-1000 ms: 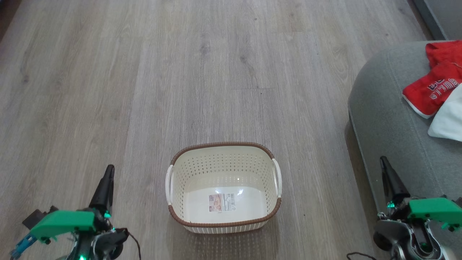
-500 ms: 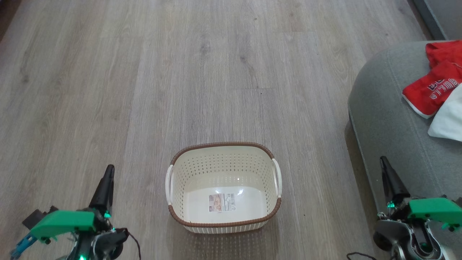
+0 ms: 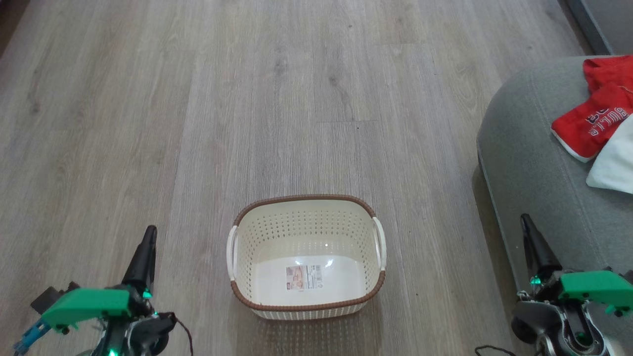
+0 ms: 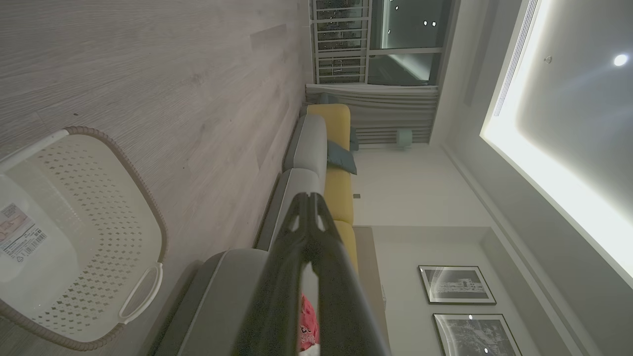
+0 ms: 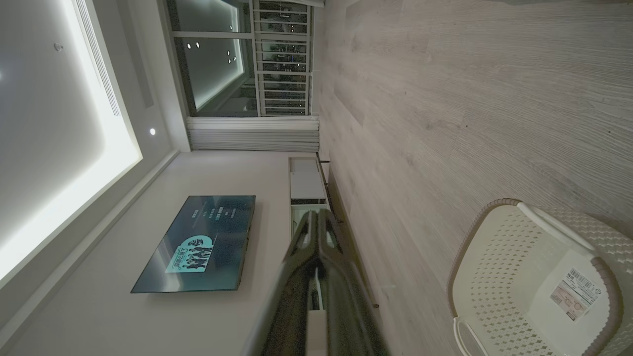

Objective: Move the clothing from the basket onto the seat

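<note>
The cream basket [image 3: 306, 257] with a brown rim stands on the wood floor in the head view, holding nothing but a label sticker on its bottom. The red clothing [image 3: 596, 116] with white "BULLS" lettering lies on the grey seat [image 3: 534, 163] at the right edge. My left gripper [image 3: 149, 232] is shut at the lower left, well left of the basket. At the lower right, beside the seat's front edge, my right gripper [image 3: 524, 220] is shut too. In the wrist views the basket [image 4: 74, 237] [image 5: 534, 277] shows, and a bit of red clothing [image 4: 309, 329] sits behind my left fingers [image 4: 309, 232].
A white cloth [image 3: 613, 158] lies on the seat next to the red clothing. A grey and yellow sofa [image 4: 316, 148] runs along the wall. A television [image 5: 198, 242] hangs on the opposite wall above a low cabinet [image 5: 306, 183]. Open wood floor [image 3: 247, 99] stretches ahead.
</note>
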Controlling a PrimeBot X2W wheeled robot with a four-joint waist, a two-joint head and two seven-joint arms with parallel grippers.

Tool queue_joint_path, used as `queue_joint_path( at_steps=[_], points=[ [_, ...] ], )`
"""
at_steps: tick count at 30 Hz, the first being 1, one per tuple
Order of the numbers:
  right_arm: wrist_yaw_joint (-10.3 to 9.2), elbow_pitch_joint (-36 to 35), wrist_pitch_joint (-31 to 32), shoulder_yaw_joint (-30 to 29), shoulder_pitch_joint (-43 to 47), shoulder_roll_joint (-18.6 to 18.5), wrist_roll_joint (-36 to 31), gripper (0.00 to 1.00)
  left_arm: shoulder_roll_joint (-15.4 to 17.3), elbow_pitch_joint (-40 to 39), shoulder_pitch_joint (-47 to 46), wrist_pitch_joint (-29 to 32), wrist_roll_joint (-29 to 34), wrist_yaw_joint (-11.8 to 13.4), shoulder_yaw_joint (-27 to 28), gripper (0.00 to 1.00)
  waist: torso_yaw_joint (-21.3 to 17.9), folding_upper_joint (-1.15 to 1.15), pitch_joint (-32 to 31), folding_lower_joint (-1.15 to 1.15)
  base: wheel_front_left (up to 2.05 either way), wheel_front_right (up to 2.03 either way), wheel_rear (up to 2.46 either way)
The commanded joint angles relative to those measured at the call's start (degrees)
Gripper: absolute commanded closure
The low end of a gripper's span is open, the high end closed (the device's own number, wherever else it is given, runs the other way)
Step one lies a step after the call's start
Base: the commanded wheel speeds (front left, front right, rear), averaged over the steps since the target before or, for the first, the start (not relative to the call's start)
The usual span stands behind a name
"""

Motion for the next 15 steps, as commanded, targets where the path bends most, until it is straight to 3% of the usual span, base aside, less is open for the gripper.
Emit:
queue_joint_path(
  at_steps=[1, 15],
  points=[
    [-0.01, -2.23, 0.34, 0.98, -3.2, -0.19, 0.33, 1.0, 0.43, -1.99, -2.82, 0.43, -0.39, -0.53, 1.98, 1.0, 0.0, 0.0, 0.0, 0.0, 0.0, 0.0, 0.0],
    [-0.01, -2.23, 0.34, 0.98, -3.2, -0.19, 0.33, 1.0, 0.43, -1.99, -2.81, 0.42, -0.4, -0.53, 1.98, 1.0, 0.0, 0.0, 0.0, 0.0, 0.0, 0.0, 0.0]
  ],
)
